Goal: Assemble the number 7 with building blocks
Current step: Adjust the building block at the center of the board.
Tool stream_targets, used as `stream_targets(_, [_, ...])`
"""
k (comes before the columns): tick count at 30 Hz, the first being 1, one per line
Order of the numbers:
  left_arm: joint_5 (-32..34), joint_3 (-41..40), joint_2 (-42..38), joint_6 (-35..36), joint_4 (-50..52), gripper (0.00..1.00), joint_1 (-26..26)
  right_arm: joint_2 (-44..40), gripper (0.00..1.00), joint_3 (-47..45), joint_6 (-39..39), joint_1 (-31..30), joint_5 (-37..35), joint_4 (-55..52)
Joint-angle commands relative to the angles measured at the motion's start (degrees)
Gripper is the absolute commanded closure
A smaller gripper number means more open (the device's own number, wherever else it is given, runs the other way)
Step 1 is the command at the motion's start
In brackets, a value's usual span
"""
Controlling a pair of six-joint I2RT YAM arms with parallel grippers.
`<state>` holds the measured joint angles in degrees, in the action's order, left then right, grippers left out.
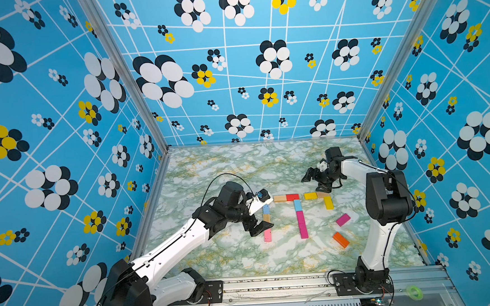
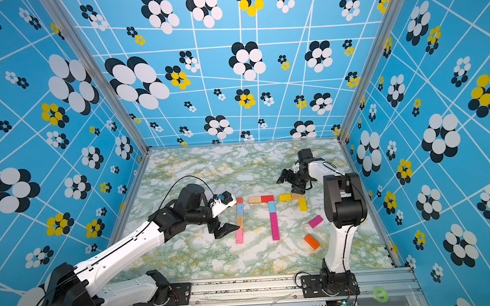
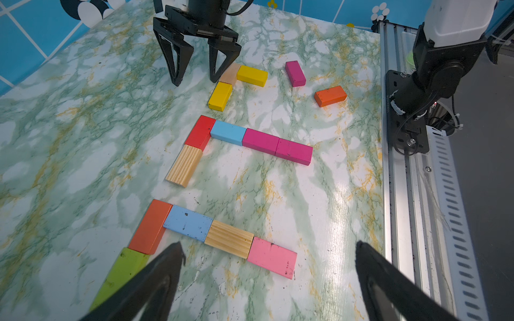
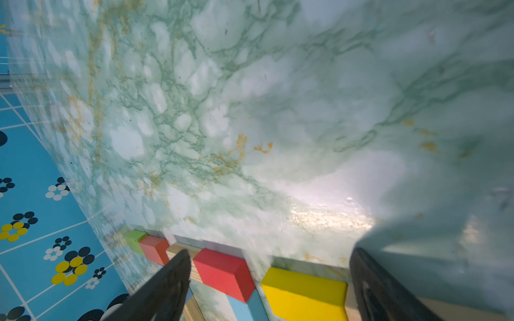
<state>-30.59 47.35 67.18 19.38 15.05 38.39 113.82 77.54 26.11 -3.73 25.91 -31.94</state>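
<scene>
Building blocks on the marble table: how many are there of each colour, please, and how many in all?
green block: 1
orange blocks: 2
red block: 1
light blue blocks: 2
pink block: 1
magenta blocks: 3
yellow blocks: 2
plain wood blocks: 3
Total: 15

1. Both top views give you the whole tabletop (image 1: 238,165) (image 2: 209,167) from high above.
2. Your left wrist view looks past the left fingers (image 3: 155,283) toward the right fingers (image 3: 175,77).
3. Your right wrist view sits close, with building blocks (image 4: 222,272) between the right fingers.
</scene>
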Motion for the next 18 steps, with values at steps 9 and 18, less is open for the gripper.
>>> stream_targets(9, [0.19, 0.01, 0.48, 0.84, 0.95, 0.01, 0.60, -0.16, 0.07, 0.22, -0.58, -0.43, -1.12, -3.06])
stream_targets(18, [0.09, 0.02, 0.41, 0.68, 0.77, 0.01, 0.77, -9.99, 0.04, 2.61, -2.33, -0.23, -10.25, -4.55])
